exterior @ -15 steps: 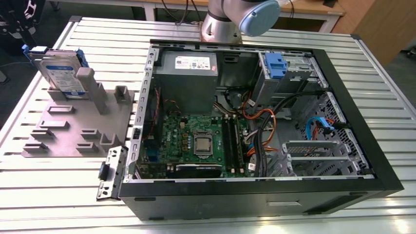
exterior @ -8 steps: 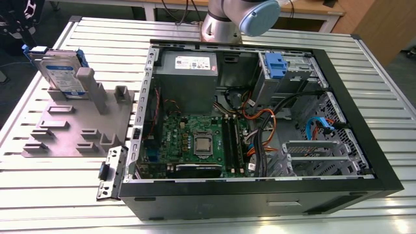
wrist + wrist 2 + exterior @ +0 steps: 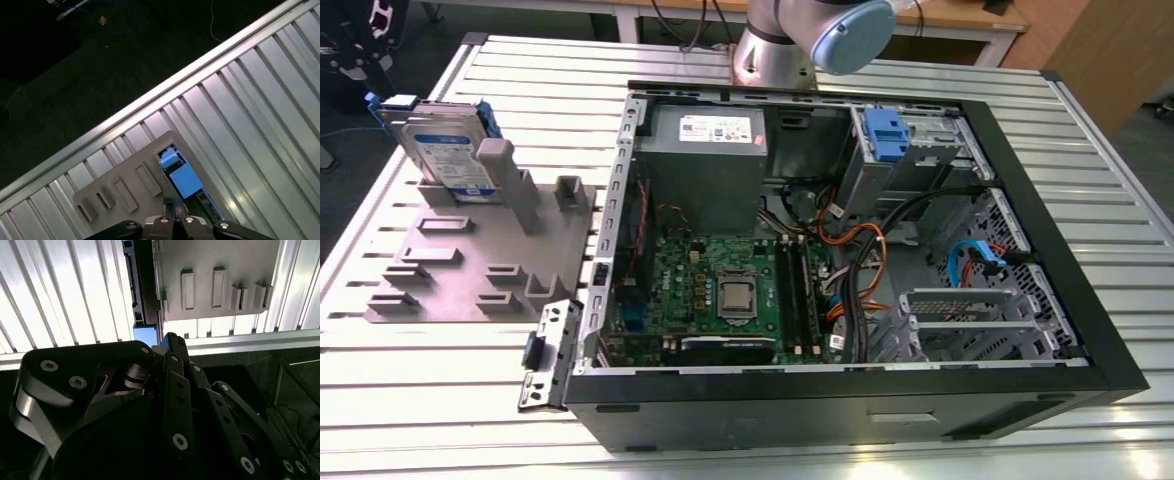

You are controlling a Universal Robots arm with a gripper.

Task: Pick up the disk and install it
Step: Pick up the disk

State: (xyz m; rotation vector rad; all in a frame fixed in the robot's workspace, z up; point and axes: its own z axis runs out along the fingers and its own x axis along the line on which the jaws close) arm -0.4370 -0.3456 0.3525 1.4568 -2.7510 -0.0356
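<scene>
We judge the task barely begun: the disk (image 3: 447,150) stands on edge in the grey fixture plate (image 3: 454,270) at the upper left of the exterior view, its blue carrier frame uppermost. It has not yet been lifted, so both the pick-up and the install are left to do. In the first wrist view the gripper (image 3: 171,201) has its fingers drawn together with nothing between them. It sits just above the disk (image 3: 180,175), whose blue frame shows just past the fingertips, against the fixture plate (image 3: 125,185). In the second wrist view the gripper (image 3: 170,340) again looks closed and empty, with a patch of the disk's blue frame (image 3: 146,335) just beside its tip and the fixture plate (image 3: 220,270) beyond. The open computer case (image 3: 854,390) fills the centre and right of the exterior view, motherboard and cables exposed. A blue carrier (image 3: 887,135) already sits in the drive bay at its upper right. We cannot tell from here which slot is free. Everything rests on a table of ribbed aluminium slats (image 3: 440,420), bright and reflective. The robot arm (image 3: 814,40) rises at the top centre, wooden desks (image 3: 961,15) stand behind it, and dark floor (image 3: 75,75) with a loose blue cable (image 3: 120,20) lies past the table edge.
</scene>
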